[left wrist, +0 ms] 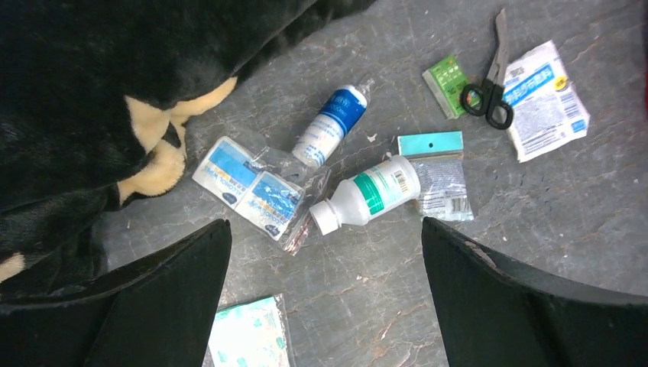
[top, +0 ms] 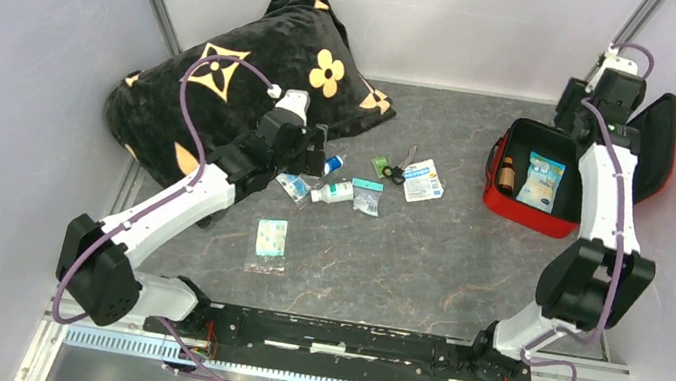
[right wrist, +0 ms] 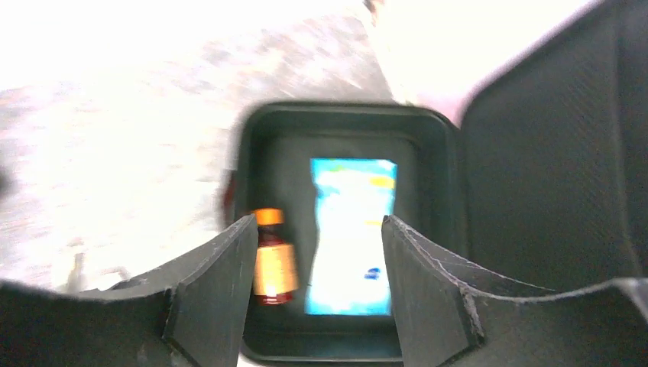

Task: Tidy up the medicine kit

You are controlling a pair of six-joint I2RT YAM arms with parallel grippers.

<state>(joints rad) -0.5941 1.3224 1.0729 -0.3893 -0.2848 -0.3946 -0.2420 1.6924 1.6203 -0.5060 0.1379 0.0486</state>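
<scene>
- The medicine kit (top: 524,216) sits at the far right of the table (top: 424,264), lid thrown back to the right, black lining on show.
- Inside it, an amber bottle (right wrist: 273,264) with an orange cap lies along the left wall, and a blue-and-white packet (right wrist: 351,237) lies just beside it.
- The right claw (right wrist: 317,222) hangs over the open kit, jaws apart with nothing between them; bottle and packet both lie below in the case.
- Over on the left, the left claw (left wrist: 325,229) hovers wide open and empty above the loose items, near the edge of the black pillow (top: 261,68).
- Below it: a white bottle (left wrist: 370,195) with a green label on its side, its base touching a small teal-topped bag (left wrist: 435,172).
- A blue-and-white bottle (left wrist: 330,126) lies just beyond it, next to a clear bag (left wrist: 256,191) of blue-printed packs.
- Farther right, black-handled scissors (left wrist: 489,84) lie between a green packet (left wrist: 447,84) and a white sachet (left wrist: 546,99).
- One green-patterned packet (top: 270,241) lies alone, nearer than the rest.
- All of this lies well apart from the kit.
</scene>
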